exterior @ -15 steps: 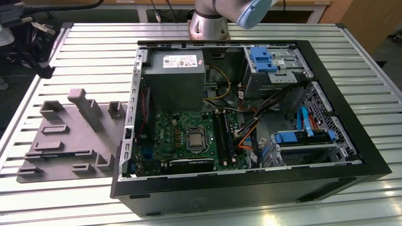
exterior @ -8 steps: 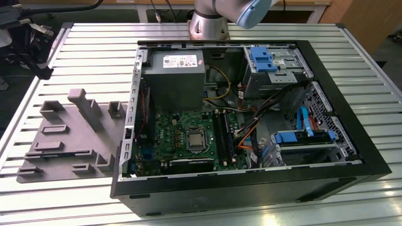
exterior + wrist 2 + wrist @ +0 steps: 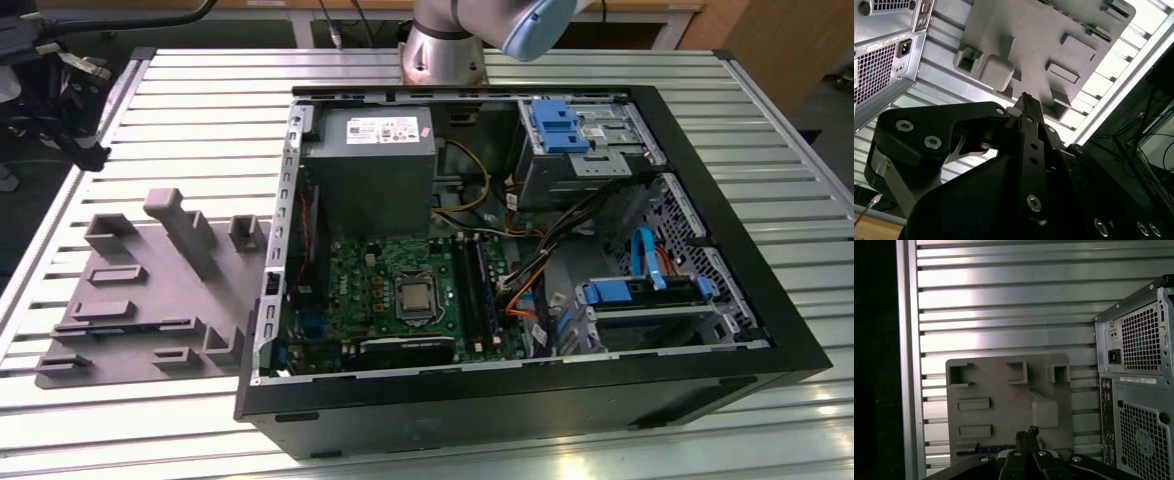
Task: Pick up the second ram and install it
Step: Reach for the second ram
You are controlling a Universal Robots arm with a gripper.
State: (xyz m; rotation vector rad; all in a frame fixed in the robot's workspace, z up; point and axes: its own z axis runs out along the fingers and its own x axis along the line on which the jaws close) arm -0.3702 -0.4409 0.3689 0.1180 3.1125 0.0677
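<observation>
My gripper (image 3: 1029, 432) hangs high above the grey holder tray (image 3: 1004, 400), and its two thin fingers look pressed together with nothing between them. In the second wrist view the gripper (image 3: 1026, 100) points at the tray (image 3: 1019, 30) from well above. A thin dark blue strip, the second ram (image 3: 989, 447), lies in a long slot in the tray. In the exterior view the tray (image 3: 147, 300) lies on the slatted table at the left of the open computer case (image 3: 747, 300). Inside the case, the green motherboard (image 3: 360, 285) has long black slots (image 3: 475, 290).
The grey power supply (image 3: 367, 160) fills the case's far corner on the exterior view's left. Blue drive brackets (image 3: 554, 120) and loose cables (image 3: 534, 270) crowd its right half. The case's rear panel (image 3: 1139, 390) faces the tray. The arm's base (image 3: 447, 40) stands behind the case.
</observation>
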